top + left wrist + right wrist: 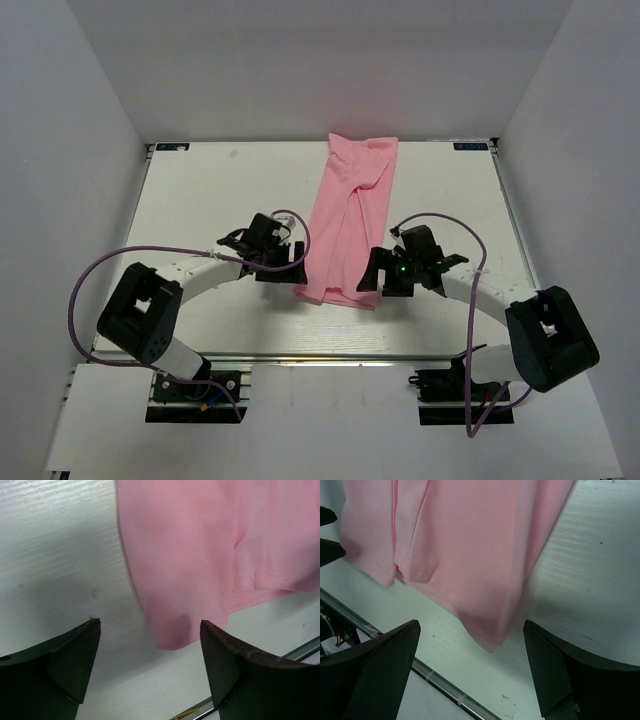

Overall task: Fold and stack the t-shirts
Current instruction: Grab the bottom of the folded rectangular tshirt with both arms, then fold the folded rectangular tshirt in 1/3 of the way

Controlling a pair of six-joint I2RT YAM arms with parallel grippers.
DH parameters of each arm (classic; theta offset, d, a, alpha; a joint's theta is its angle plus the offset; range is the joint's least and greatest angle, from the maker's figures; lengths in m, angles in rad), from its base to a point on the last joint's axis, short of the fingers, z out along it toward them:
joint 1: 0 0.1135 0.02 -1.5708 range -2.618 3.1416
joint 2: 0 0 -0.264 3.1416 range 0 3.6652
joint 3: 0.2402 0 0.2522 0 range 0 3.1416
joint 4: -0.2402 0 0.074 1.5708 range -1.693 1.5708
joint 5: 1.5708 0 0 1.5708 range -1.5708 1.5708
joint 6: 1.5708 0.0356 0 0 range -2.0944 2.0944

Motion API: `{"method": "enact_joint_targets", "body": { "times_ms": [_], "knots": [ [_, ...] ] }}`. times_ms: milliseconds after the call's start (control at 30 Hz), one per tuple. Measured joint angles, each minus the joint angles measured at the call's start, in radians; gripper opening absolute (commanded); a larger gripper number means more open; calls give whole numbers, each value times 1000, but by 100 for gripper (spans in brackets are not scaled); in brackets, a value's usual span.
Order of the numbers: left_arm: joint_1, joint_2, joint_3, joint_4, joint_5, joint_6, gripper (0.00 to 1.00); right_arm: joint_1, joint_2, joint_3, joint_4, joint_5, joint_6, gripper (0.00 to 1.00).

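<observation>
We judge the fold half done: the one pink t-shirt (350, 220) lies as a long strip down the middle of the bench (200, 200), and our two pincers, left (294, 262) and right (376, 272), both open and empty, flank its near corners, which must next be gripped.

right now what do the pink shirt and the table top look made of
T-shirt: thin soft knit, probably cotton jersey, matte; it drapes in soft creases and shows a stitched hem. Table: hard white board, likely laminate, faint sheen; fine grain lines show close up.
</observation>
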Motion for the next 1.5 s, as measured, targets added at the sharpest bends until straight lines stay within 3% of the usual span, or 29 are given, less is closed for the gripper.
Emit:
{"method": "enact_joint_targets", "body": {
  "times_ms": [233,267,400,433,467,567,600,633,700,1067,1500],
  "knots": [
    [-10,17,-52,33,27,-4,59,34,46,-29,67,-6,82,79],
    [-10,17,-63,37,35,-8,51,35,43,-36,77,-6,94,78],
    [-10,15,-95,78,77,-21,39,40,25,-67,97,8,133,66],
    [-10,15,-104,89,92,-24,32,40,20,-74,97,15,141,62],
    [-10,15,-107,94,100,-29,32,40,19,-77,97,16,148,56],
    [-10,21,-112,109,119,-34,13,41,19,-88,95,29,158,42],
    [-10,26,-112,112,126,-35,3,41,19,-93,93,30,162,36],
    [-10,32,-112,116,132,-36,0,41,19,-97,91,31,164,20],
    [-10,34,-113,117,140,-36,0,43,19,-101,85,37,168,0],
    [-18,-81,-141,135,210,-53,0,59,-74,-104,21,47,137,0],
    [-63,-344,-203,-93,269,-130,0,116,-305,-132,-196,-35,130,0]
  ]
}}
